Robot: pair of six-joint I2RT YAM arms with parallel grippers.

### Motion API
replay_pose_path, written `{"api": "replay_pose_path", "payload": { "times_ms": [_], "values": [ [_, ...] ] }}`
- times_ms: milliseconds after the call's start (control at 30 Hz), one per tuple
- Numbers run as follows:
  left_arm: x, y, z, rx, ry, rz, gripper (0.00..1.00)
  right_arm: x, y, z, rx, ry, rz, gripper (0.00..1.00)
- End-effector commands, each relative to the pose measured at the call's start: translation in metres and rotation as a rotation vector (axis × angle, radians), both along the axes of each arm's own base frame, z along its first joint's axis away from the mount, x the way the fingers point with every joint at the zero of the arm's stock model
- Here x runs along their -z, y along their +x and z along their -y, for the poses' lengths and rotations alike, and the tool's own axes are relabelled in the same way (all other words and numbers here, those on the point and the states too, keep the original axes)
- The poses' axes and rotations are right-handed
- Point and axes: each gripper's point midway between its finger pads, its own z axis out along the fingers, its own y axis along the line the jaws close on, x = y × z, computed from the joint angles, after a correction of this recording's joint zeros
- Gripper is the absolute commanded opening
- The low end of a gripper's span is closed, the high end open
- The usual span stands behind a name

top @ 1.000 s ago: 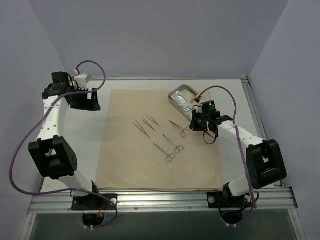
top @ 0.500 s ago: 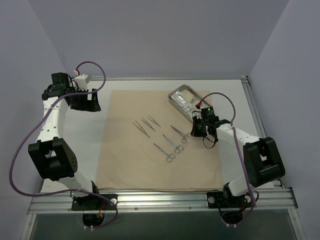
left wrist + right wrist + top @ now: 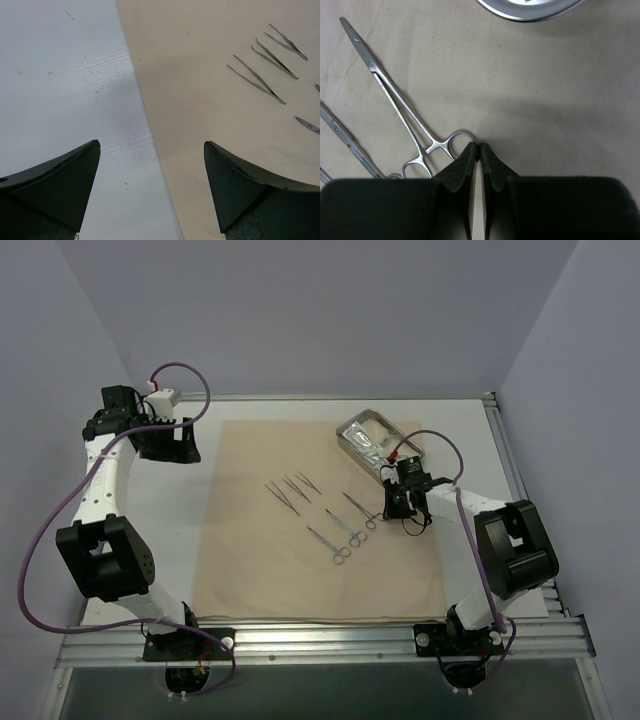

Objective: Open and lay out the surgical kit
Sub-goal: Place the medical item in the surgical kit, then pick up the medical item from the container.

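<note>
Surgical kit (image 3: 330, 510) unwrapped, spread on cloth (image 3: 250, 560) between arms: tweezers (image 3: 291, 490), clamps (image 3: 342, 524) in row, tray (image 3: 372, 437) at cloth's far right corner. Steel pieces light, stiff, slippery (take by ring, not shank). Right gripper (image 3: 477, 147) pinched shut on ring of rightmost clamp (image 3: 375, 73); only right wrist view shows that contact. Left gripper (image 3: 151, 144) spread wide, empty, over cloth's left edge.

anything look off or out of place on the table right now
Nothing is spilled or damaged. The only oddity is that the steel tray, at the far right corner of the cloth, sits turned at an angle to the cloth's edges. The tweezers and clamps lie in neat slanted rows.
</note>
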Motion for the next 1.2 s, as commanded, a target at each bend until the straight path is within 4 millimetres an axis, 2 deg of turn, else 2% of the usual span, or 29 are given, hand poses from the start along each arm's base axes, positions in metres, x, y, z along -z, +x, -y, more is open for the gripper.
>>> {"api": "replay_pose_path", "payload": {
  "times_ms": [0, 233, 467, 633, 700, 767, 867, 900, 967, 1000, 1167],
  "values": [
    [-0.022, 0.0, -0.002, 0.014, 0.003, 0.076, 0.94, 0.007, -0.004, 0.012, -0.001, -0.067, -0.034, 0.04],
    [-0.022, 0.001, -0.002, 0.011, 0.005, 0.077, 0.94, -0.001, 0.001, 0.011, -0.003, -0.069, -0.013, 0.17],
    [-0.021, 0.0, -0.003, 0.01, 0.006, 0.074, 0.94, -0.009, 0.005, 0.006, -0.014, -0.05, -0.008, 0.18],
    [-0.019, 0.0, -0.004, 0.009, 0.007, 0.07, 0.94, -0.026, 0.015, 0.004, -0.018, -0.042, 0.029, 0.18],
    [-0.02, 0.0, -0.005, 0.007, 0.009, 0.075, 0.94, -0.045, 0.025, -0.002, -0.031, -0.027, 0.065, 0.18],
    [-0.021, 0.0, -0.006, 0.005, 0.012, 0.074, 0.94, -0.078, 0.044, -0.007, -0.045, -0.006, 0.144, 0.18],
    [-0.022, 0.0, -0.007, 0.001, 0.014, 0.077, 0.94, -0.107, 0.067, -0.001, -0.026, -0.014, 0.219, 0.18],
    [-0.022, 0.0, -0.007, 0.001, 0.012, 0.078, 0.94, -0.117, 0.084, 0.007, -0.011, -0.035, 0.252, 0.18],
    [-0.021, 0.0, -0.007, -0.002, 0.009, 0.073, 0.94, -0.119, 0.098, 0.017, 0.011, -0.074, 0.251, 0.18],
    [-0.021, -0.001, -0.007, -0.003, 0.012, 0.072, 0.94, -0.121, 0.115, 0.023, 0.016, -0.095, 0.259, 0.18],
    [-0.02, -0.002, -0.01, -0.01, 0.028, 0.061, 0.94, -0.117, 0.153, 0.046, 0.058, -0.201, 0.255, 0.19]
  ]
}}
